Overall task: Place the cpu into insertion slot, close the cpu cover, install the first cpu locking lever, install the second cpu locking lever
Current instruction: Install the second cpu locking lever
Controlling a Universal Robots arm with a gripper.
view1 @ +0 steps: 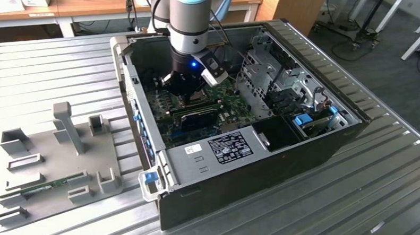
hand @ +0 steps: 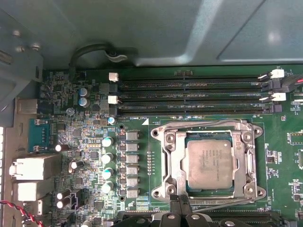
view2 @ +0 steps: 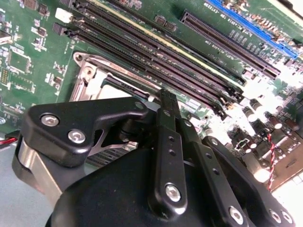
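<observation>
While our arm reaches down into the open computer case (view1: 315,148) at the middle of the exterior view, our gripper (view1: 187,97) hangs low over the green motherboard (view1: 225,99), right of the case's left wall.

In the first wrist view, the cpu (hand: 209,164) lies flat in its socket at the lower right of the frame, grey top up. The cpu cover (hand: 207,132) lies closed around it, the chip showing through its window.

Our gripper's fingers (hand: 181,208) appear at the bottom edge of that frame, pressed together with nothing between them, touching or just above the cover's lower edge.

In the second wrist view, our gripper (view2: 167,101) sits mid-frame, its black fingers closed over the socket beside the long memory slots (view2: 156,56).
</observation>
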